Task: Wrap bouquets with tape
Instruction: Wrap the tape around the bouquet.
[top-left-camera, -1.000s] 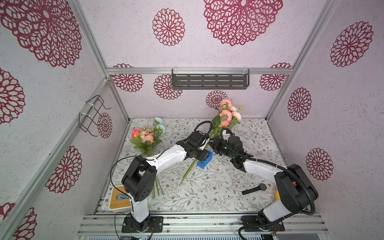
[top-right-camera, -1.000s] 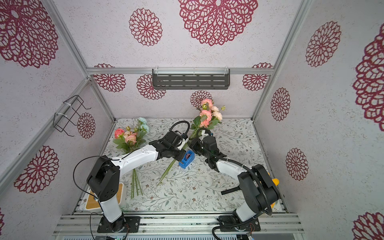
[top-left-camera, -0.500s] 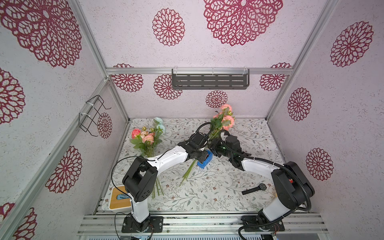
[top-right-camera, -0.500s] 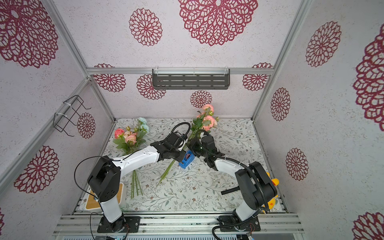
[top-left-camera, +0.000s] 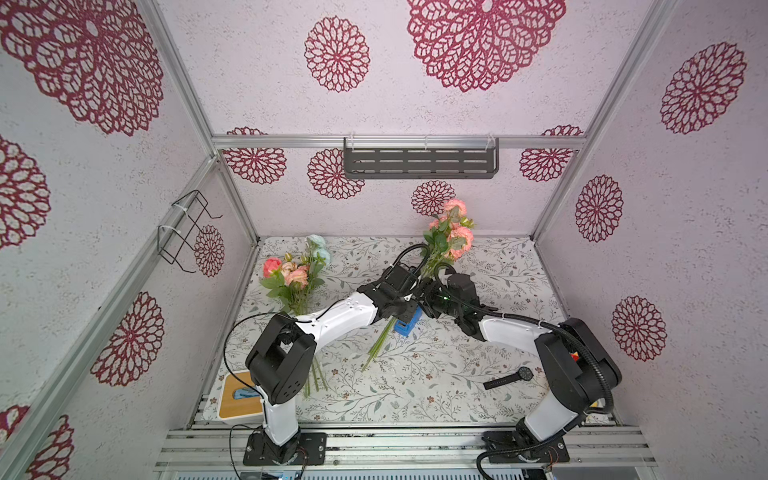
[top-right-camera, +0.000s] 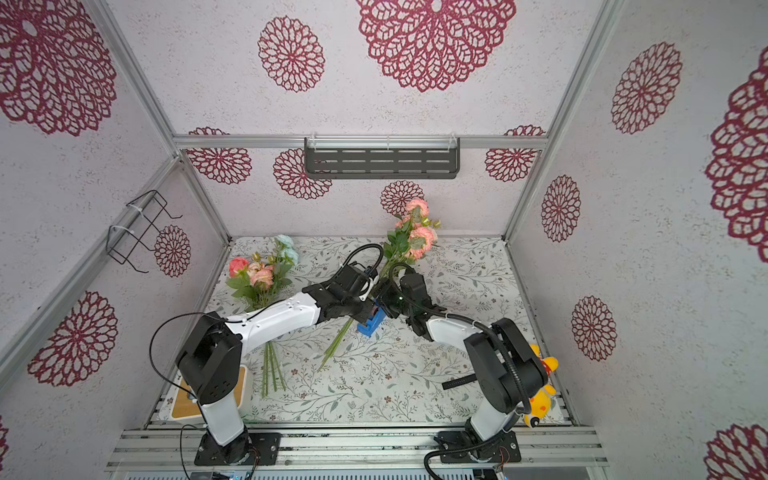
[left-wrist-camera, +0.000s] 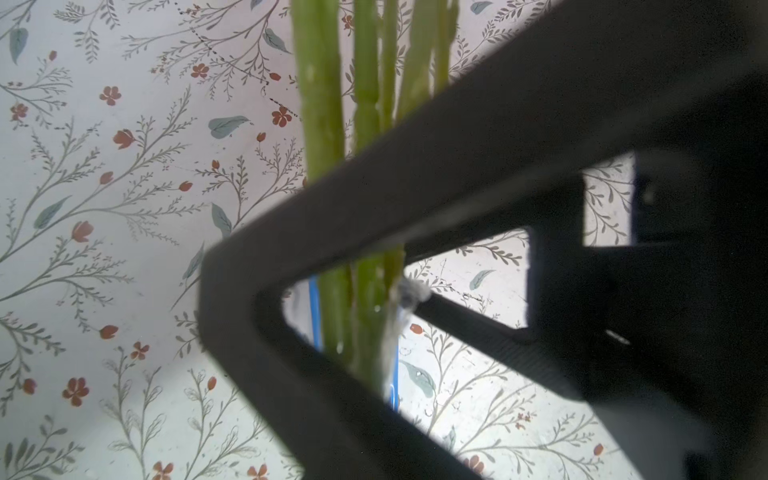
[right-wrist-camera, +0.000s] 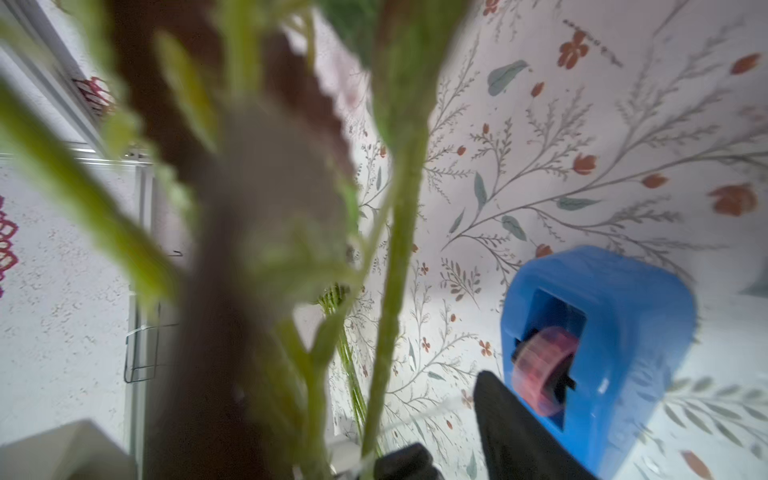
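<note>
Your left gripper (left-wrist-camera: 374, 257) is clamped tight on the long green stems of the pink-and-peach artificial bouquet (top-left-camera: 449, 232). In the left wrist view the stems pass between its black fingers. That bouquet slants, with its blooms raised toward the back wall and its stem ends low over the floral-print tablecloth (top-left-camera: 415, 395). Whether they touch the cloth cannot be told.

Your right gripper (top-left-camera: 426, 297) sits just beside the left one, on the bloom side of the same stems. In the right wrist view its dark fingers stand apart, with cloth showing between them and nothing held.

The small blue plastic tape dispenser (top-left-camera: 406, 325) stands on the cloth just below both grippers, and its pinkish roll (right-wrist-camera: 544, 374) is visible.

The second bouquet, with two pale blue blooms (top-left-camera: 297, 278), lies flat at the left side. Its stems run under your left arm, well apart from the dispenser. A black wristwatch (top-left-camera: 509, 378) lies near the right arm's base.
</note>
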